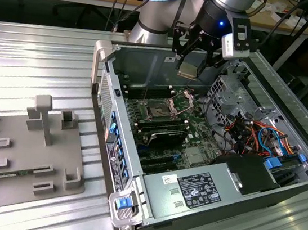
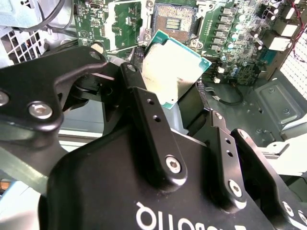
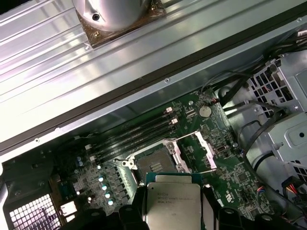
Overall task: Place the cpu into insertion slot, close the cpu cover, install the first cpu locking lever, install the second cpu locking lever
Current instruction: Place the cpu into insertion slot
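Gripper [image 1: 190,65] jaws part-closed on the cpu [image 2: 171,72], pinching its opposite edges. Chip hangs tilted in the air over the open PC case [image 1: 149,63], above the insertion slot [image 3: 154,164]. Slot is bare, w/ cpu cover [image 1: 182,100] tipped up beside it.

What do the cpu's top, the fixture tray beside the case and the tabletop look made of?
Lid of the cpu: dull silver-grey metal with a soft sheen and a green board edge beneath. Beside the case, the fixture tray: matte grey plastic, probably moulded or printed. Under both, the tabletop: ribbed bare metal, likely aluminium, with streaky reflections.
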You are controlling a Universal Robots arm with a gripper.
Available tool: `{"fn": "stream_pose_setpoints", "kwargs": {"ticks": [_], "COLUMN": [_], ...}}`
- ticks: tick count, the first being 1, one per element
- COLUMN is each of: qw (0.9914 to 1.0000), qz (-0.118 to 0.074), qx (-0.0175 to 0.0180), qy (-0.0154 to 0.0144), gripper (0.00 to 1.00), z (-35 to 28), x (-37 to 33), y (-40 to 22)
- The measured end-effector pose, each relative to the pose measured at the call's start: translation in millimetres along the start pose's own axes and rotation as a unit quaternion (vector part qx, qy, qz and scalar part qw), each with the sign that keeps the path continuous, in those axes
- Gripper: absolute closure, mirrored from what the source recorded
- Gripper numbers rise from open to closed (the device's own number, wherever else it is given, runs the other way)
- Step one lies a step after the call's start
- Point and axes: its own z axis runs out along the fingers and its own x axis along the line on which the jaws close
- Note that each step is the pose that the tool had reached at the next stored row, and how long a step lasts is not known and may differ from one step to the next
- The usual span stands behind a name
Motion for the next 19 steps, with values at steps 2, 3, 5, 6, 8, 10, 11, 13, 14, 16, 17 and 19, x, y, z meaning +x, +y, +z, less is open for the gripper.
{"fn": "stream_pose_setpoints", "kwargs": {"ticks": [2,3,5,6,8,10,11,13,14,16,17,19], "qw": [0.99997,0.99993,0.99980,0.99971,0.99948,0.99944,0.99944,0.99944,0.99944,0.99944,0.99944,0.99944], "qz": [0.008,0.012,0.020,0.024,0.032,0.033,0.033,0.033,0.033,0.033,0.033,0.033], "qx": [-0.0001,-0.0002,-0.0004,-0.0005,-0.0006,-0.0007,-0.0007,-0.0007,-0.0007,-0.0007,-0.0007,-0.0007], "qy": [-0.0007,-0.0010,-0.0018,-0.0021,-0.0028,-0.0029,-0.0030,-0.0030,-0.0030,-0.0029,-0.0030,-0.0029], "gripper": [0.45,0.45,0.45,0.45,0.45,0.45,0.45,0.45,0.45,0.45,0.45,0.45], "z": [0.1,0.1,0.3,0.3,0.4,0.4,0.5,0.5,0.5,0.5,0.5,0.5], "x": [0.0,0.0,0.0,0.0,0.0,0.0,0.0,0.0,0.0,0.0,0.0,0.0], "y": [0.0,0.0,0.0,0.0,0.0,0.0,0.0,0.0,-0.1,0.0,0.0,-0.1]}}
